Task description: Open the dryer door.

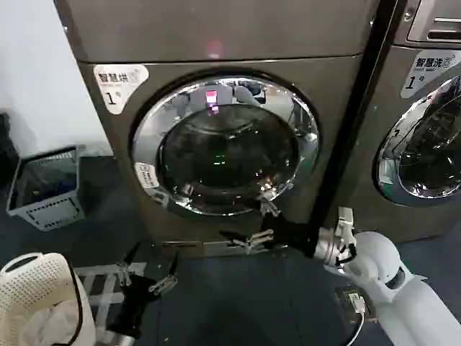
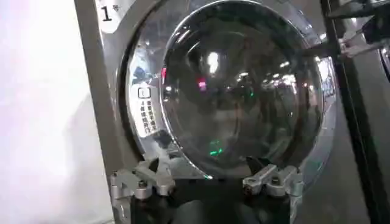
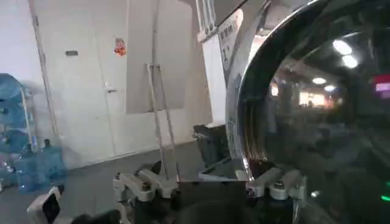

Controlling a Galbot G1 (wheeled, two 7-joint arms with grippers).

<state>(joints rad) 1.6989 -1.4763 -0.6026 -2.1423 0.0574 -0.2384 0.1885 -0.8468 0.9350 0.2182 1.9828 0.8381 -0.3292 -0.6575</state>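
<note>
Between spread, empty fingers of the right gripper (image 1: 259, 222) sits the dryer door's (image 1: 227, 148) lower rim — seemingly still shut — left gripper (image 1: 148, 268) idle, spread.

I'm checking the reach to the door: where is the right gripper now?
In the head view the right gripper is open at the lower right rim of the dryer door, fingers spread beside the chrome ring, right of centre.
</note>
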